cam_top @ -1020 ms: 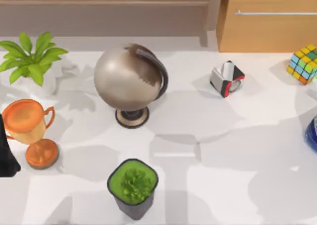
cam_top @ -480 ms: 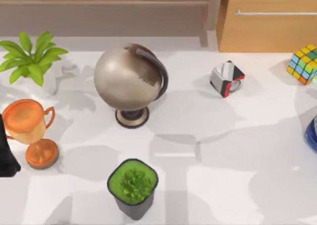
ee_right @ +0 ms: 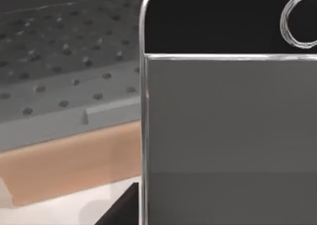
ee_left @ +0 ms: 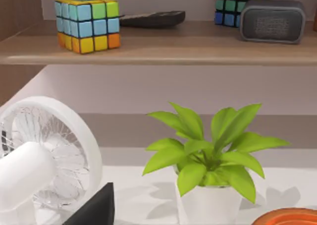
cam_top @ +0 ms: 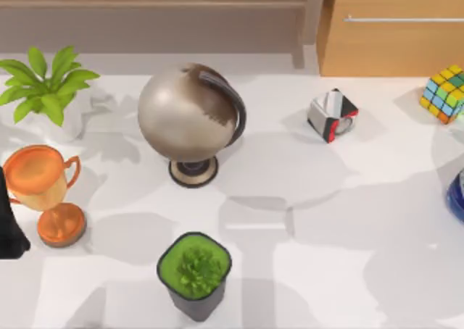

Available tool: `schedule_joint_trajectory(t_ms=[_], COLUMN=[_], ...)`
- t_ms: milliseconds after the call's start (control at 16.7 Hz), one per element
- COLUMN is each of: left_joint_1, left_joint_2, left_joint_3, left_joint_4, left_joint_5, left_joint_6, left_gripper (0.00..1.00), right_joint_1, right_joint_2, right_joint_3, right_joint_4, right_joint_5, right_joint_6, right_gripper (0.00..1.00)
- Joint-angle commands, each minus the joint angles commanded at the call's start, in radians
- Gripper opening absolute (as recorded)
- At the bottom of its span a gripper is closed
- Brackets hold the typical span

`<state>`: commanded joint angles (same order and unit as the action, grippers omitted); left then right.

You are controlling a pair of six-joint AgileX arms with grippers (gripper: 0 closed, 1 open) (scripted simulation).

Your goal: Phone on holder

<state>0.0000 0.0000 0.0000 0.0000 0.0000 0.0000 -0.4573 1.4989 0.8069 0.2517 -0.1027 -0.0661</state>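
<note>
A white table [cam_top: 333, 256] is seen from above, with most of its open room lying across the middle and toward the right: the stretch between the globe [cam_top: 190, 115] and the small red, black and white holder [cam_top: 332, 115] is bare, as is the broad near area to the right of the dark-potted succulent [cam_top: 195, 274]. The left side is crowded, where a leafy plant in a white pot [cam_top: 45, 90] is set near the far edge and an orange trophy cup [cam_top: 43, 191] stands nearer, just beside a dark arm part [cam_top: 9, 227] cut by the left border. At the right border a colourful puzzle cube [cam_top: 445, 93] is placed near the far edge, and a blue object [cam_top: 457, 195] is cropped lower down. In the left wrist view, the leafy plant is seen near a white desk fan [ee_left: 44, 160], with a shelf behind that carries a puzzle cube [ee_left: 87, 24] and a grey speaker [ee_left: 271, 21]; a dark wedge [ee_left: 96, 207] shows at the lower border, and whether the left tool is apart or together cannot be told. In the right wrist view, the phone [ee_right: 228, 136] is held very close to the camera, its grey screen, black bezel and thin silver edge upright before a perforated grey panel [ee_right: 64, 61]; the right tool's grip cannot be told.
</note>
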Motion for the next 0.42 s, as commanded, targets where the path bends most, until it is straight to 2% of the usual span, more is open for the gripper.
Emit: schedule_joint_trajectory(t_ms=[60, 120, 420], left_joint_1=[0.0, 0.0, 0.0], left_joint_2=[0.0, 0.0, 0.0], left_joint_3=[0.0, 0.0, 0.0], left_joint_4=[0.0, 0.0, 0.0], left_joint_5=[0.0, 0.0, 0.0], left_joint_6=[0.0, 0.0, 0.0], left_gripper=[1.0, 1.0, 1.0], right_joint_1=[0.0, 0.0, 0.0], right_joint_2=[0.0, 0.0, 0.0], right_joint_3=[0.0, 0.0, 0.0], right_joint_4=[0.0, 0.0, 0.0], right_joint_5=[0.0, 0.0, 0.0], right_joint_6=[0.0, 0.0, 0.0], right_gripper=[0.98, 1.0, 1.0])
